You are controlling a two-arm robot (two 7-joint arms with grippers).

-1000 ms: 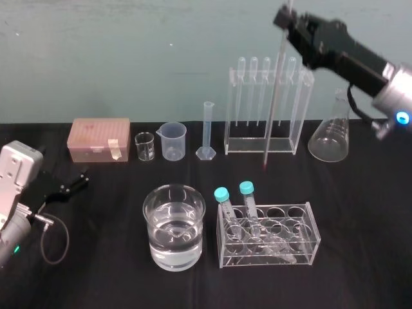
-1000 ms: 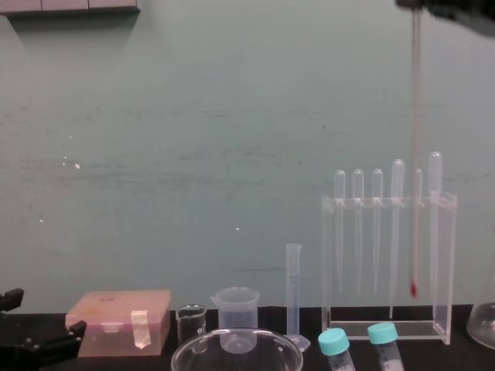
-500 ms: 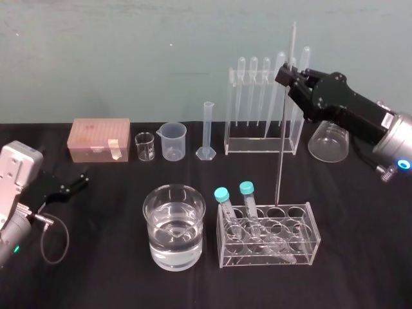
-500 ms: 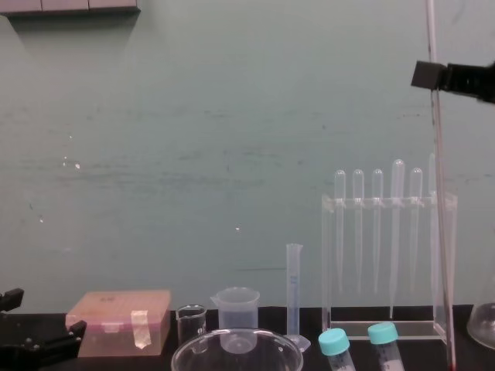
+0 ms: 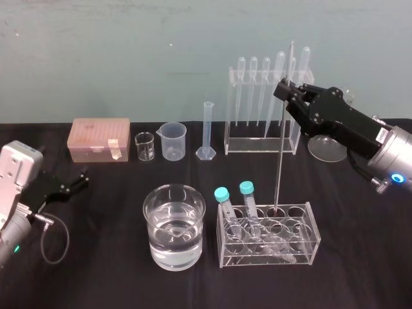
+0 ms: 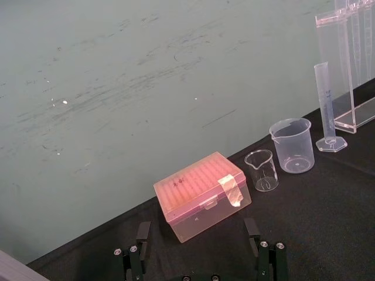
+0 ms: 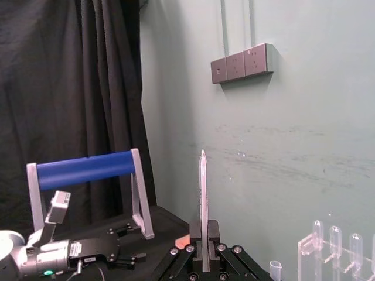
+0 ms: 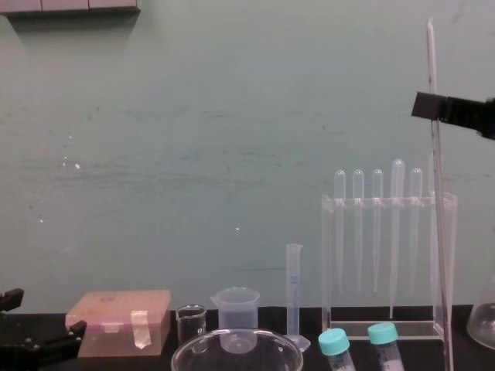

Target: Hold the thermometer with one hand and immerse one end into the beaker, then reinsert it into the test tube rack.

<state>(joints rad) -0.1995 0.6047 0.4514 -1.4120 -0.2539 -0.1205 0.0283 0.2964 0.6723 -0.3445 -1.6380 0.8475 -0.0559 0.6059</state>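
The thermometer (image 5: 281, 161) stood nearly upright, pinched in the right gripper (image 5: 288, 90), tip low, right of the beaker (image 5: 149, 225); left gripper (image 5: 73, 182) lay spread, well left.

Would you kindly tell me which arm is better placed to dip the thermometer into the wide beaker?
Right. The right gripper holds the thermometer upright over the small tube rack beside the beaker; the left gripper lies empty, far to the left.

The right gripper (image 7: 204, 250) clamps the thermometer (image 7: 203, 187) upright; near the thermometer stand pipettes (image 7: 335, 240), apparently in the pipette rack (image 7: 307, 244) behind.
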